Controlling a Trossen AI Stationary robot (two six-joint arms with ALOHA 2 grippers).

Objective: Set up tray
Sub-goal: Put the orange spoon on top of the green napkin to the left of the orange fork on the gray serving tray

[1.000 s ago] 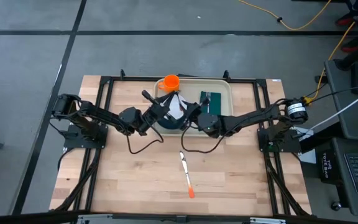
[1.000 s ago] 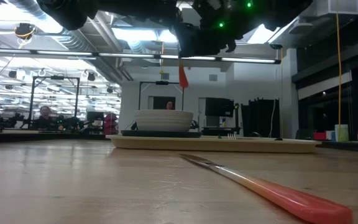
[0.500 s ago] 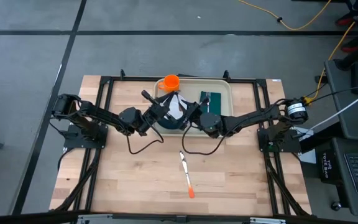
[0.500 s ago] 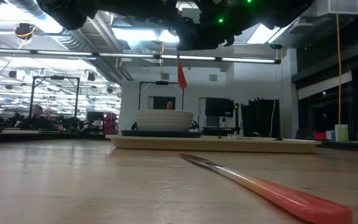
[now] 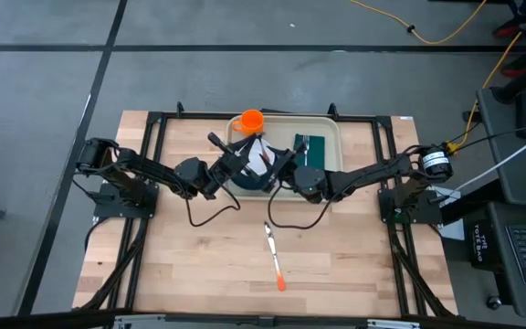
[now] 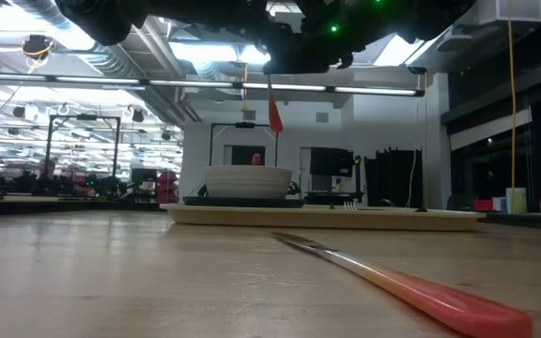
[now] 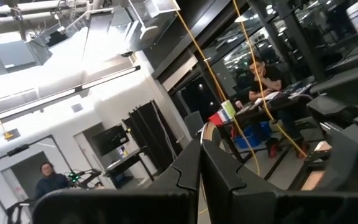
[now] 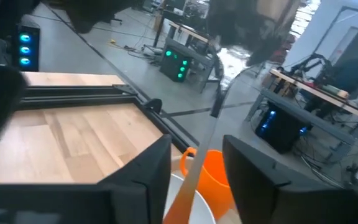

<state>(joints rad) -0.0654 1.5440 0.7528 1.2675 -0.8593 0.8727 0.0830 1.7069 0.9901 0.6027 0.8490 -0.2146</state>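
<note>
The beige tray lies at the table's far middle. On it are a white bowl on a dark plate, an orange cup and a green napkin with a fork. Above the bowl hangs an orange-handled utensil. My left gripper is shut on it. My right gripper is open, its fingers on either side of the orange handle. My left gripper is shut on the utensil's metal end, above the shaft, pinched between its two fingers; the gripper's own dark bulk hides the exact spot. The utensil hangs slanting below it, orange handle lowest, clear of the bowl.
A knife with an orange handle lies on the bare wood near the table's middle, blade toward the tray. Black frame rails run along the table's left, right and far sides. People sit at desks in the room beyond.
In the low view the dark gripper mass over the bowl has drawn up slightly. The orange handle still hangs in the same place above the bowl.
</note>
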